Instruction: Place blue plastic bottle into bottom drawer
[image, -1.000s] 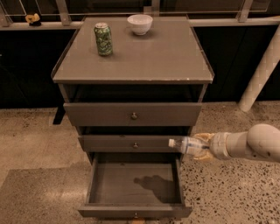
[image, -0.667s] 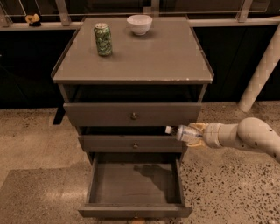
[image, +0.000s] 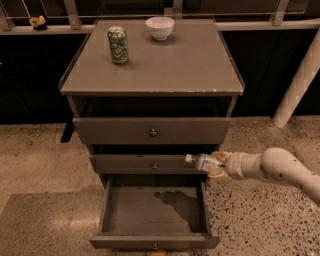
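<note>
The blue plastic bottle (image: 201, 161), label unreadable, is gripped sideways by the closed hand (image: 214, 164) above the right edge of the open bottom drawer (image: 150, 242). A green can (image: 118, 45) and white bowl (image: 160, 27) are set on the desk (image: 200, 70) higher up.

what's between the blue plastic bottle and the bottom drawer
Nothing but air, in the camera view: the gripper, by the middle drawer, holds the blue plastic bottle above the open bottom drawer.
</note>
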